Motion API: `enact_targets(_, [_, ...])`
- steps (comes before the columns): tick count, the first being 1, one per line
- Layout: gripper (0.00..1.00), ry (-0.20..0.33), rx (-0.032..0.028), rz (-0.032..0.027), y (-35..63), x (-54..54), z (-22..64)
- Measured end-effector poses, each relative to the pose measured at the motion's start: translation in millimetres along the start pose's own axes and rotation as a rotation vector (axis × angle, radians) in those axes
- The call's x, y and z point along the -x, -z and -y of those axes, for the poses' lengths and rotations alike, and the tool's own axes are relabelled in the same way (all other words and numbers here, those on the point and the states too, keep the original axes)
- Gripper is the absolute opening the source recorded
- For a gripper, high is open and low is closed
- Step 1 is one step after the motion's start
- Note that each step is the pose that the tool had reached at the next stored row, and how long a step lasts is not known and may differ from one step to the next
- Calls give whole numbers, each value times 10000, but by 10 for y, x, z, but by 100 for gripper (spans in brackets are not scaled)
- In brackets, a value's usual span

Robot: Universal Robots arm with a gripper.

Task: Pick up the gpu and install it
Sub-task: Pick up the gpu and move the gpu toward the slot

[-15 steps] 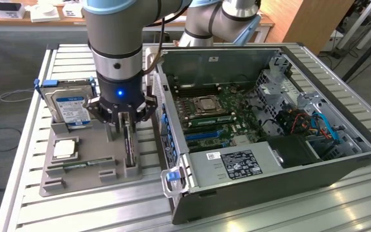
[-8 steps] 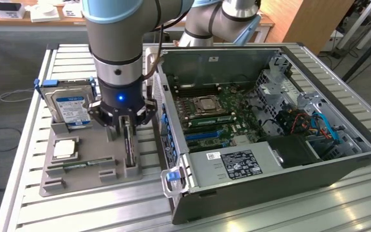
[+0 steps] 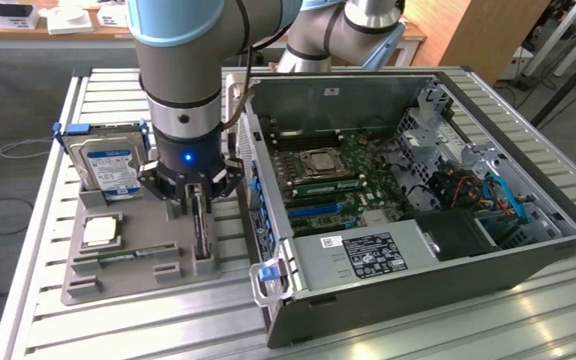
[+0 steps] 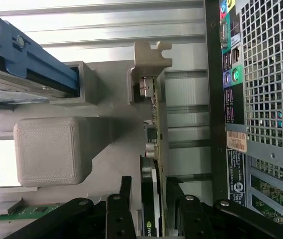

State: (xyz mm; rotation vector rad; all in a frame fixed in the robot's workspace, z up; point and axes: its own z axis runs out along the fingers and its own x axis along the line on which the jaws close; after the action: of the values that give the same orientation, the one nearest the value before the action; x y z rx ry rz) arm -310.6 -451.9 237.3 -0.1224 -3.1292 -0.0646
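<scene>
Over gray holder tray (image 3: 128, 281), at ext. view's left of open PC case (image 3: 418, 289), gripper (image 3: 200, 196) is being held w/ fingers (image 4: 174, 189) apart, one each side of gpu (image 3: 201, 229), not clamped. Gpu is being supported upright on edge by tray slot, just beside case.

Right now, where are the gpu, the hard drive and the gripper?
gpu (image 4: 150, 195), wrist view, on its black cooler cover.
hard drive (image 3: 108, 166), exterior view, on its blue-white label.
gripper (image 3: 200, 198), exterior view, midway between its fingertips.
</scene>
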Motion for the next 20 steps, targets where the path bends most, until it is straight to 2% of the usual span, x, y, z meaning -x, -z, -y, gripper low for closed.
enact_targets(10, [42, -1, -1, -1, -41, 2, 35])
enact_targets(13, [42, 1, 2, 2, -80, 4, 36])
enact_targets(20, [42, 0, 1, 1, -85, 5, 36])
